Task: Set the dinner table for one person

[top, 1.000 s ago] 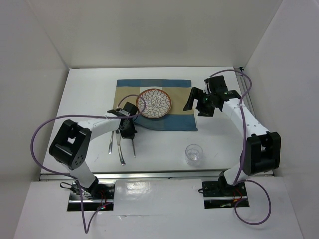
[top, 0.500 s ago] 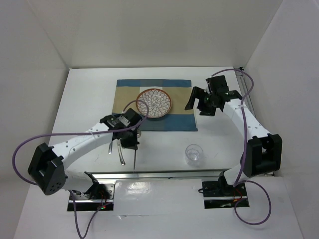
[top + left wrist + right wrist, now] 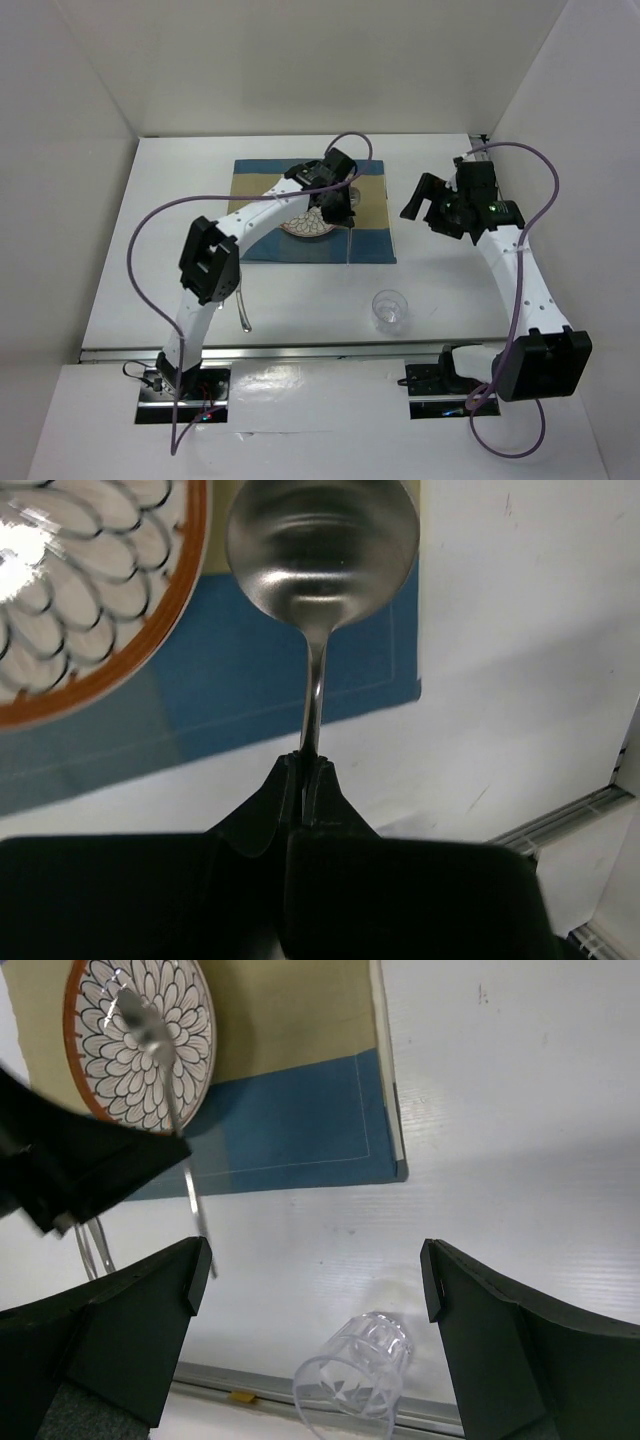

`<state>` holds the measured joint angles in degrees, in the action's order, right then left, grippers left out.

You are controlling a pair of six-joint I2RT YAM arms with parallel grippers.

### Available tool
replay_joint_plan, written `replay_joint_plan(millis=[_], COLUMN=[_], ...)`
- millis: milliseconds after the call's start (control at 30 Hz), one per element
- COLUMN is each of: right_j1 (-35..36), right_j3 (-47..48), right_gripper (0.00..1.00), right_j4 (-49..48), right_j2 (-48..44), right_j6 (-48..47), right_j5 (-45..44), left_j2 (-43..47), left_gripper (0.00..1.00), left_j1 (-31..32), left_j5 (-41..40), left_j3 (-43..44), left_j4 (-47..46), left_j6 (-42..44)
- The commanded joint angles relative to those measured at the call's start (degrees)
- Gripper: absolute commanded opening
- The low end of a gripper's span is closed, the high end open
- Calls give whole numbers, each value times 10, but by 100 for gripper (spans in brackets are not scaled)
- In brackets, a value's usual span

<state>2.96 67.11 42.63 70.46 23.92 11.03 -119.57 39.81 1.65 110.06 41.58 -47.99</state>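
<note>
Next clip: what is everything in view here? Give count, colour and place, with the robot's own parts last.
table: one, white, under everything
placemat: one, blue and tan, far middle of the table
plate: one, white flower pattern with an orange rim, on the placemat
glass: one, clear, on bare table near the front edge
spoon: one, silver, held by its handle over the placemat, beside the plate
other cutlery: at least one piece, silver, on bare table by the left arm, partly hidden
left gripper: shut on the spoon
right gripper: open, empty, right of the placemat
</note>
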Motion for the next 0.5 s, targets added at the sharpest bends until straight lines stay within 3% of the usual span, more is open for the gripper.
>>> replay_joint_plan(millis=[0,233,467], right_j1=[-3,-9,-9], right_j3=[-1,-34,-77], right_gripper=[100,100,100], right_j4=[18,43,78], right_j2=[-23,-49,-96], right_j6=[1,13,32], right_j5=[-28,5,27], left_j2=[-75,-219,-263], left_gripper=[0,0,0], left_j1=[-2,-19,-19], left_j5=[6,-26,-47], left_j3=[105,270,282], left_j4=[9,19,0], left_j6=[-1,-8,1])
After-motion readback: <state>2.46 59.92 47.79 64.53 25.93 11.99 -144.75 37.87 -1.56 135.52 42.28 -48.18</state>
